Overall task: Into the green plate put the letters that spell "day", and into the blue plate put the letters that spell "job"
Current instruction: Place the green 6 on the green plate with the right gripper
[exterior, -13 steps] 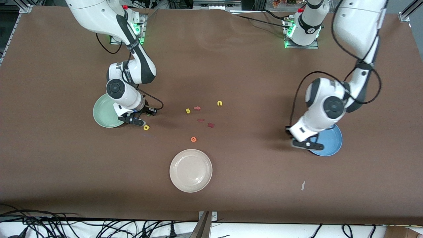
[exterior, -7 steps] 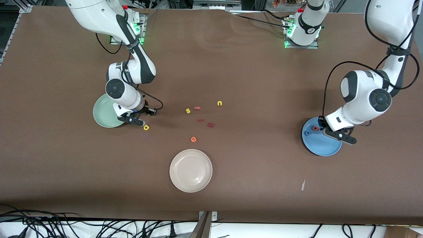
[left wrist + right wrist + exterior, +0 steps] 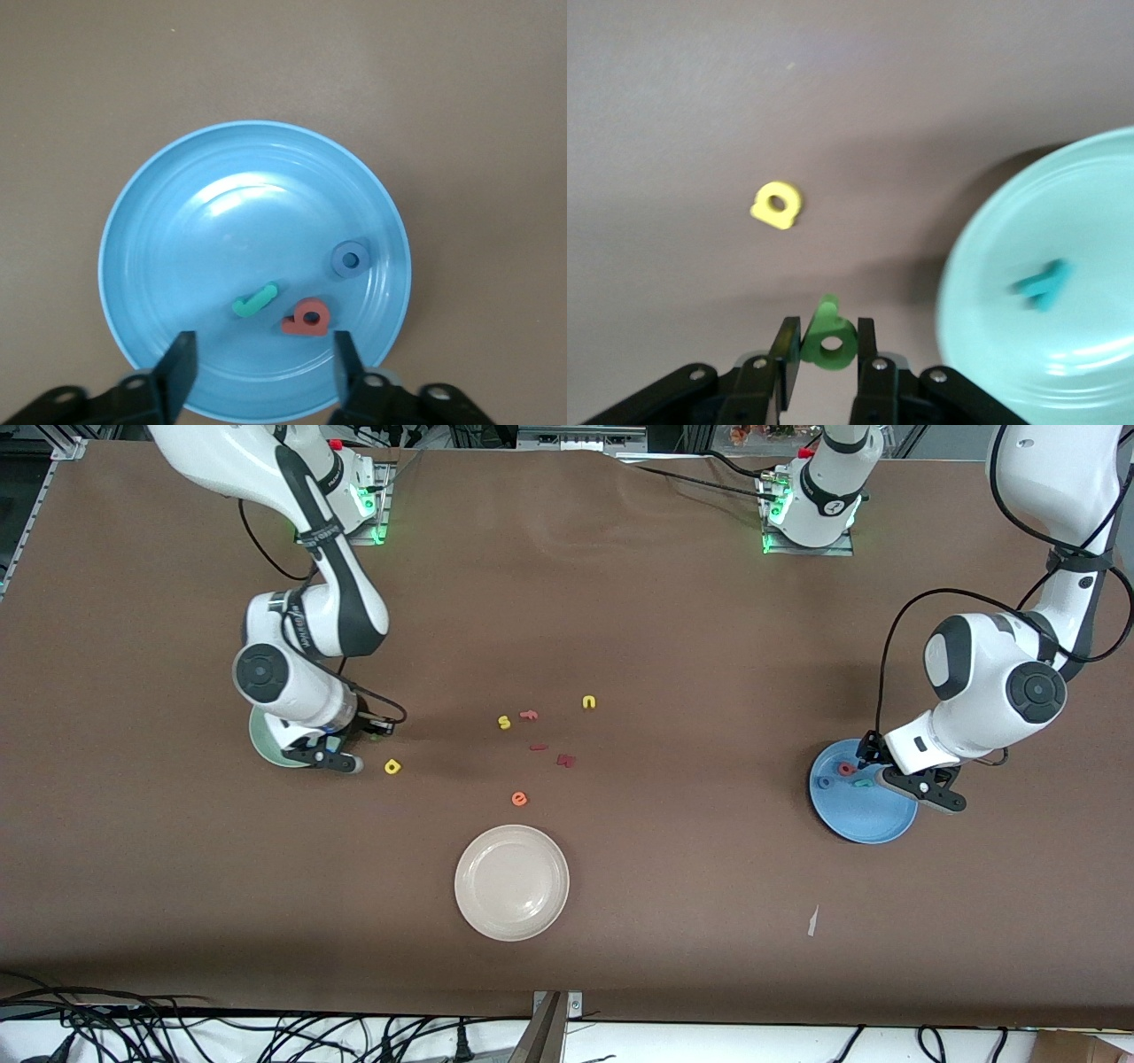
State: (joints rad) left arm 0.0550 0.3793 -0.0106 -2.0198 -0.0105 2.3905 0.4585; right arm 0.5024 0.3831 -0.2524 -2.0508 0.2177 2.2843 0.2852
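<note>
The cream plate (image 3: 511, 882) is the landmark. Bare table lies all around it. Farther from the front camera than it sit loose letters: an orange e (image 3: 519, 799), dark red ones (image 3: 564, 760), a yellow s (image 3: 503, 722) and n (image 3: 588, 702). Toward the right arm's end, the right gripper (image 3: 827, 347) and green plate (image 3: 266, 746) crowd the yellow a (image 3: 392, 766). Toward the left arm's end, the left gripper (image 3: 261, 365) hangs over the blue plate (image 3: 877, 825).

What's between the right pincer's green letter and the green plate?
Nothing visible. The right pincer is shut on the green letter, right beside the green plate. Only bare table separates them. The plate holds one teal letter with open room around it; the yellow letter lies off that path.
</note>
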